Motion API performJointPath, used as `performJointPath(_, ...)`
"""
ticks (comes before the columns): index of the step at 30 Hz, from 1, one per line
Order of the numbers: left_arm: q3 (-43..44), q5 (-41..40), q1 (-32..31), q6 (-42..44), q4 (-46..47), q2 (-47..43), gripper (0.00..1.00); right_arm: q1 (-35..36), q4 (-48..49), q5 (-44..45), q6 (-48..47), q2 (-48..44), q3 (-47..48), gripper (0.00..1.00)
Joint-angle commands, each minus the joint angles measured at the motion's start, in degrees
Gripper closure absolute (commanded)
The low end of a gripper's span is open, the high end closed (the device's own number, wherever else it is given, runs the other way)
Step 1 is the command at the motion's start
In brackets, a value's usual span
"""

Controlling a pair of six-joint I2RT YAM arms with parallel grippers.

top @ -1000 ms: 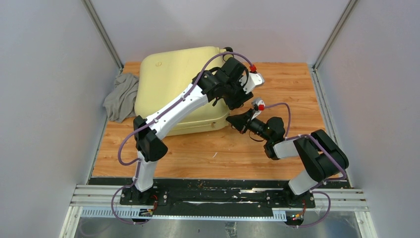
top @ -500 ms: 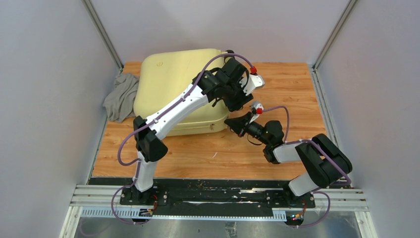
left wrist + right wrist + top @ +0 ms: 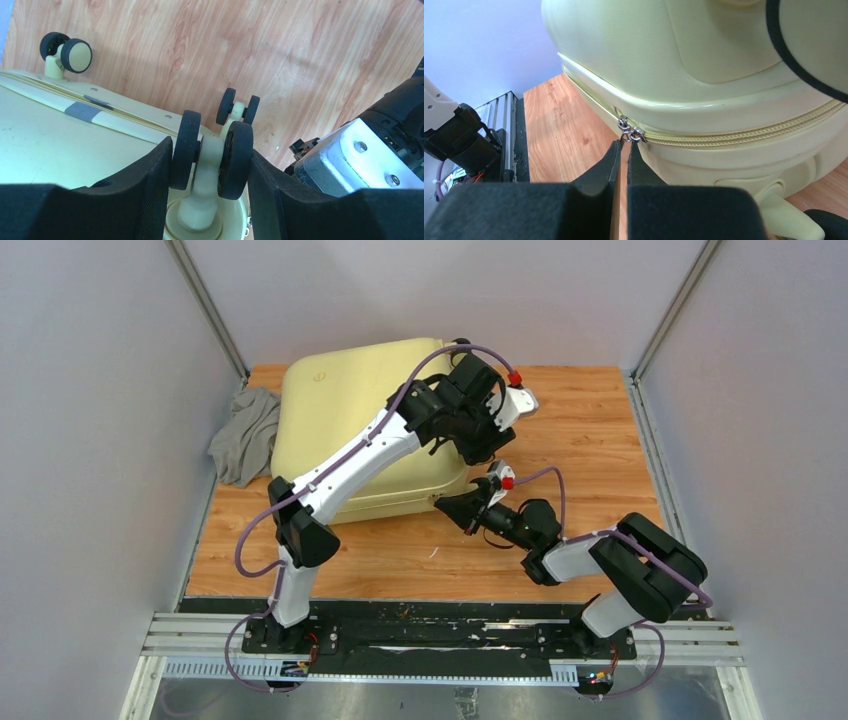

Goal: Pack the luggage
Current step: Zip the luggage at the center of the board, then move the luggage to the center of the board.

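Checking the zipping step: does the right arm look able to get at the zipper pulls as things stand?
Probably yes: the right gripper sits nearly closed right at the zipper pulls on the luggage corner, seemingly pinching them, nothing between. The left gripper clamps a wheel, clear of it.

Our left claw (image 3: 210, 156) straddles a corner wheel (image 3: 235, 160) of the luggage (image 3: 340, 410), with one finger against each side of it. A second wheel (image 3: 237, 107) lies just beyond the claw, and a third (image 3: 67, 50) sits well ahead and to its left. Our right claw (image 3: 624, 149) sits low at the luggage's near side, its tips closed on the zipper pulls (image 3: 630, 133) directly ahead, with the table (image 3: 559, 125) below. A cloth (image 3: 245, 435) lies against the luggage's side farthest from both claws.
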Motion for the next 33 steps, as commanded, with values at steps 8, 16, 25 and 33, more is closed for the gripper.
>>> performJointPath(8,3.08,1.51,-1.2,-2.92,16.53,-6.07,1.0,1.1,0.97,4.98,0.38,-1.6,-3.1,0.76)
performJointPath(16,1.11,6.83,-1.16,-2.01,10.69,-6.6,0.01,-0.61,-26.32,18.07,-1.06,-22.47,-7.28,0.35)
performJointPath(25,-0.1,5.44,11.19,-1.37,-0.32,-13.99,0.0,-2.82,-58.2,24.39,-0.08,-48.81,-5.35,0.2)
performJointPath(33,-21.65,-5.61,43.51,2.58,0.1,-30.43,0.2,-7.76,-80.81,30.59,1.37,-56.13,4.43,0.15)
